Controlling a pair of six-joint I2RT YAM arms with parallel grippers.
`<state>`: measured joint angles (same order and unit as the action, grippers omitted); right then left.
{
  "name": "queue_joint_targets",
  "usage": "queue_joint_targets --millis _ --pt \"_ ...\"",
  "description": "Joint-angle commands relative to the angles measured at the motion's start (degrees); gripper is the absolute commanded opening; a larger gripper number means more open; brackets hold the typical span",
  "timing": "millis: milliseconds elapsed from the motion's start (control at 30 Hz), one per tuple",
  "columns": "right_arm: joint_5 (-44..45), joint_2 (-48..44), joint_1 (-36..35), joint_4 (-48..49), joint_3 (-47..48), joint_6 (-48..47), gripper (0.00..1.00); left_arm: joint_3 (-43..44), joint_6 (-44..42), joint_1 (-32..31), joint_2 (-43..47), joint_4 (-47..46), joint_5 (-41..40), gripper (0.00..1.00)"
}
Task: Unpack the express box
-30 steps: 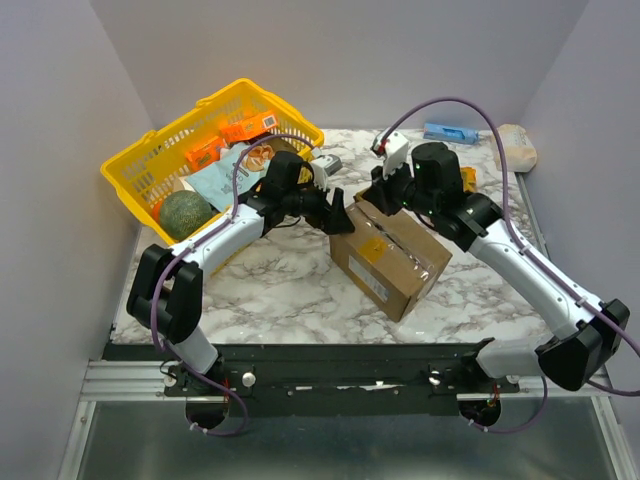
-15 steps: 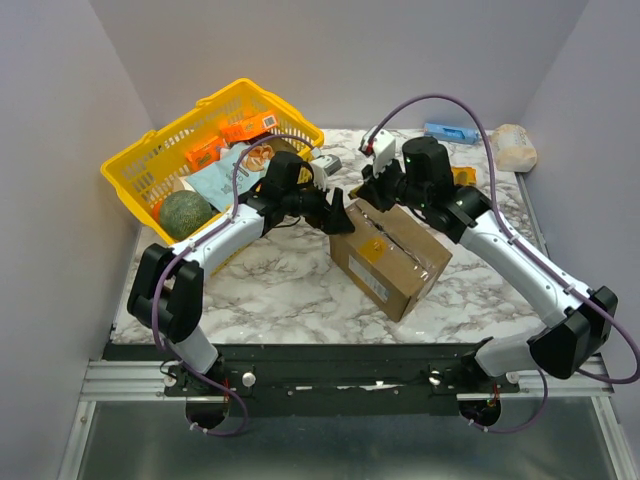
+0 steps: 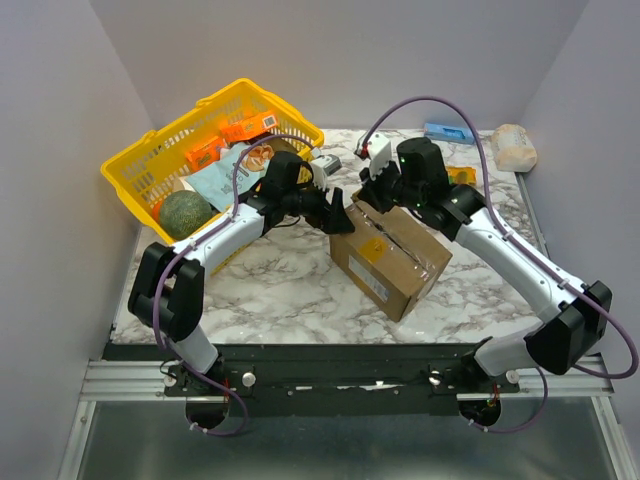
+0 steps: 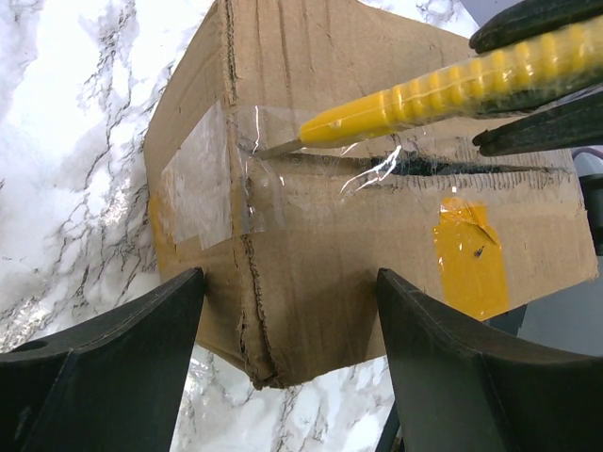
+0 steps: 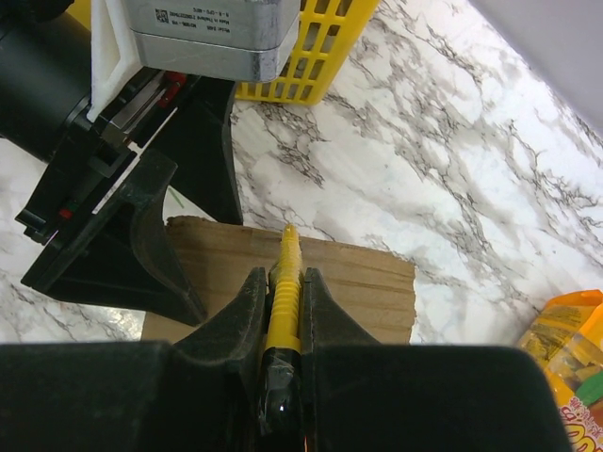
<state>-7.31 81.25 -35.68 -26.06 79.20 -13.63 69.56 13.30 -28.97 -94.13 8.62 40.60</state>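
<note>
The express box (image 3: 390, 255) is a brown carton on the marble table, with a yellow sticker (image 4: 469, 254) and clear tape on top. My left gripper (image 3: 335, 212) is open, and its fingers (image 4: 113, 367) straddle the box's near-left corner (image 4: 254, 330) without closing on it. My right gripper (image 3: 375, 190) is shut on a yellow cutter (image 4: 424, 94). The blade tip (image 4: 268, 149) rests on the taped top seam near the box's left end. The seam (image 4: 443, 168) is slit open behind it. In the right wrist view the cutter (image 5: 285, 273) points at the box (image 5: 367, 282).
A yellow basket (image 3: 150, 165) with a green melon (image 3: 185, 213) and packets stands at the back left. A blue item (image 3: 450, 132) and a beige bag (image 3: 515, 147) lie at the back right. An orange packet (image 5: 565, 348) lies right of the box.
My right gripper has moved left along the box top with the cutter, toward the left gripper. The left arm and the box have not moved.
</note>
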Motion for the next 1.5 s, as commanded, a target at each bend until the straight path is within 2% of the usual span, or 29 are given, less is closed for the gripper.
queue_joint_targets --millis 0,1467 --pt "1.7 1.5 -0.4 -0.1 1.7 -1.5 0.00 -0.4 -0.9 0.3 -2.0 2.1 -0.3 0.81" --pt "3.8 -4.4 -0.4 -11.1 -1.5 0.3 0.00 -0.7 1.4 1.2 -3.4 1.2 -3.1 0.81"
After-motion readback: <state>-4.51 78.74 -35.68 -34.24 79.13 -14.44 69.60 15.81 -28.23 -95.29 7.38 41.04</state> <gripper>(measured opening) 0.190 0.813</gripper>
